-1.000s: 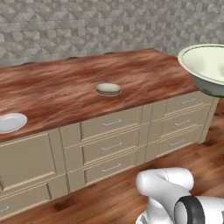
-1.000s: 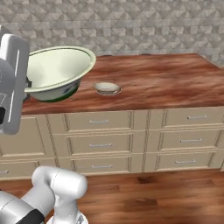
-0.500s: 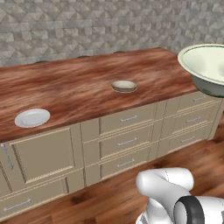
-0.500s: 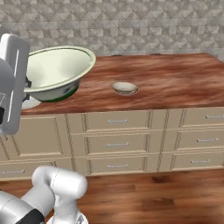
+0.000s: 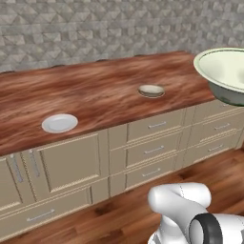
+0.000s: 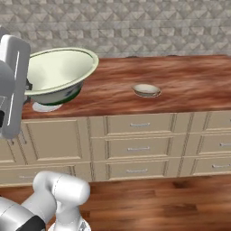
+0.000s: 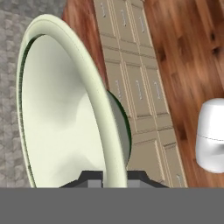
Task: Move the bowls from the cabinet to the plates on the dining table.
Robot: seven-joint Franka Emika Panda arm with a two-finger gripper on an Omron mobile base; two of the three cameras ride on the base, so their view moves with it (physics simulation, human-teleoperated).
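Hand [image 7: 107, 177] clenched on rim of pale green-white bowl [image 6: 56, 74], held in air above front of desk [image 5: 95, 90]. Ceramic: stiff, smooth, likely slippery, breakable; rim pinch suits. White plate [image 5: 59, 123] and small dish [image 5: 151, 90] on desk.

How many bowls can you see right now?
2. The pale green-white bowl is in the claw; the shallow cream bowl sits on the dining table. None seems hidden.
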